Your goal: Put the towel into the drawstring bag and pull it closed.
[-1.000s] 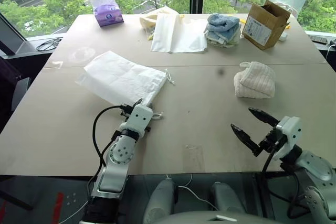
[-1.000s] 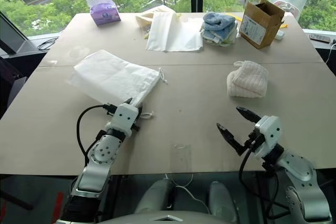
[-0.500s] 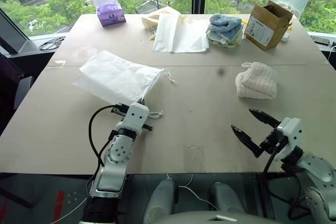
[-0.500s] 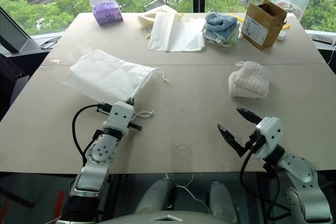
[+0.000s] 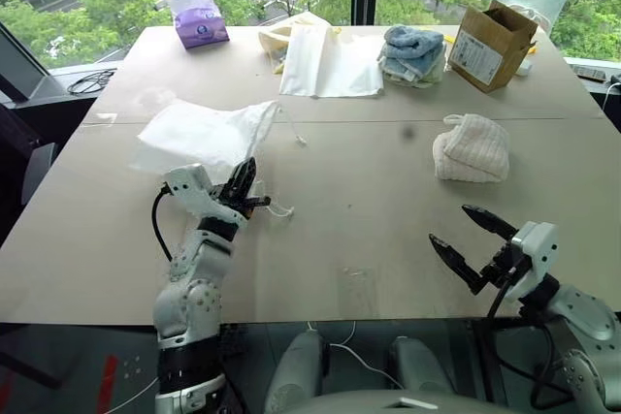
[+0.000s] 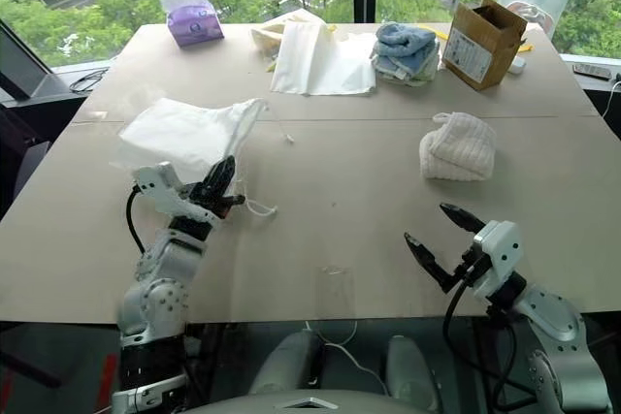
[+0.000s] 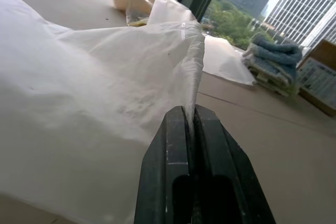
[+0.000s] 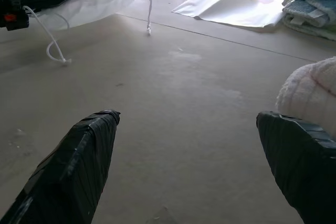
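Head view: left tool (image 5: 242, 188) clamped on the drawstring bag (image 5: 199, 133) mouth edge, bag lifted off the tabletop (image 5: 369, 210). Towel (image 5: 472, 147) sits apart, right side. Right wrist view: right tool (image 8: 191, 166) fingers spread wide, empty.

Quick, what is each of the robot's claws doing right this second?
Left gripper: closed, pinching the mouth edge of the drawstring bag.
Right gripper: wide open, holding nothing.
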You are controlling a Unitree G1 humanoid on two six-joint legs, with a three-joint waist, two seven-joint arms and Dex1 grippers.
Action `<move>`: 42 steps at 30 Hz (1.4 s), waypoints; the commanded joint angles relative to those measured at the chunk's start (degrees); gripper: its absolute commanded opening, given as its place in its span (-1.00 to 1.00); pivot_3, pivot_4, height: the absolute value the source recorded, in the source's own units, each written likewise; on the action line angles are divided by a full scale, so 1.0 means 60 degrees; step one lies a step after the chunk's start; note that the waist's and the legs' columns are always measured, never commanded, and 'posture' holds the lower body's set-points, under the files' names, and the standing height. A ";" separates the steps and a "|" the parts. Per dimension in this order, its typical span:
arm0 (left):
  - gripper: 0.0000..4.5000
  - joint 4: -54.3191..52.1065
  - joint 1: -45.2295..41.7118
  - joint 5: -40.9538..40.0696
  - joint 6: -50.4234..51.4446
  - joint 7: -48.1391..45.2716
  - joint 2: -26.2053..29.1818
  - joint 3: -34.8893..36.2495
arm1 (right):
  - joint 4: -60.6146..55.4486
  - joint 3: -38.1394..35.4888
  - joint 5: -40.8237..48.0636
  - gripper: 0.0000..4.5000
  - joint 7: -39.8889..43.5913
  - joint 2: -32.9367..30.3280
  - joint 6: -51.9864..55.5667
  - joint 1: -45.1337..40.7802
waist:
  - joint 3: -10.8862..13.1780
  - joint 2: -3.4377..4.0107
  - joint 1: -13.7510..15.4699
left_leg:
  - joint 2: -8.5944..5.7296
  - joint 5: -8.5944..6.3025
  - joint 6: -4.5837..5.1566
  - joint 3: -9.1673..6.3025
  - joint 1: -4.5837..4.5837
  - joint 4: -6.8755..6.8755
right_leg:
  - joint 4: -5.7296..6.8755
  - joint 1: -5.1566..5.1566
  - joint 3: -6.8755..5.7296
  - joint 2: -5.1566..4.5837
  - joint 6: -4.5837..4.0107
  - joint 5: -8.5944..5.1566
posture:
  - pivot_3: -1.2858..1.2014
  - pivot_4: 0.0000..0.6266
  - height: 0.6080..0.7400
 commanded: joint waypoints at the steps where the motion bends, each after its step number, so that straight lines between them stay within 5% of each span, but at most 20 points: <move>1: -0.95 -0.0351 -0.0109 -0.2503 0.1458 -0.0027 0.0222 0.0632 | -0.0162 -0.0014 -0.0009 1.00 0.0010 0.0085 -0.0254 -0.0072 | 0.0000 0.0001 -0.0009 | 0.0001 0.0000 0.0000 -0.0001 0.0000 0.0000 | 0.0000 0.0000 0.0000 0.0003 0.0000 0.0000 | 0.03 -0.52 1.00; 7: -0.95 0.0009 -0.0158 -0.5066 0.3188 0.0342 0.0589 0.0949 | -0.0235 -0.0051 -0.0101 1.00 -0.0078 0.0185 -0.0309 0.0017 | 0.0000 0.0001 -0.0005 | 0.0004 0.0001 -0.0001 -0.0003 0.0004 0.0001 | 0.0003 0.0002 0.0002 0.0009 0.0000 0.0000 | 0.03 -0.52 1.00; 21: -0.95 0.0368 -0.0209 -0.5467 0.4416 0.0709 0.1296 0.0252 | -0.0302 -0.0032 -0.0242 1.00 -0.0284 0.0341 -0.0400 0.0114 | -0.0001 0.0002 -0.0011 | 0.0003 0.0001 -0.0003 0.0000 0.0009 0.0000 | 0.0007 0.0001 0.0010 0.0012 -0.0001 -0.0001 | 0.03 -0.52 1.00; 26: -0.95 0.0040 0.0025 -0.3351 0.3865 0.0421 0.1972 -0.0660 | -0.0304 -0.0025 -0.0263 1.00 -0.0319 0.0349 -0.0415 0.0114 | -0.0001 0.0003 -0.0011 | 0.0001 0.0002 -0.0003 0.0002 0.0011 0.0000 | 0.0007 0.0001 0.0013 0.0013 -0.0002 -0.0001 | 0.03 -0.52 1.00; 34: -0.95 -0.0455 0.0510 0.2483 -0.0179 -0.0081 0.2963 -0.2935 | -0.0278 -0.0027 -0.0273 1.00 -0.0303 0.0362 -0.0410 0.0104 | 0.0001 0.0007 0.0022 | 0.0000 0.0018 -0.0032 0.0011 0.0009 -0.0014 | -0.0013 -0.0001 0.0023 0.0007 -0.0002 -0.0001 | 0.03 -0.52 1.00; 42: -0.95 -0.0303 0.0800 0.7088 -0.2934 0.1166 0.3342 -0.4022 | -0.0274 -0.0060 -0.0247 1.00 -0.0239 0.0301 -0.0343 0.0079 | 0.0002 0.0007 0.0021 | 0.0000 0.0000 -0.0002 0.0007 0.0007 -0.0031 | -0.0015 -0.0007 0.0019 0.0000 -0.0003 -0.0001 | 0.03 -0.52 1.00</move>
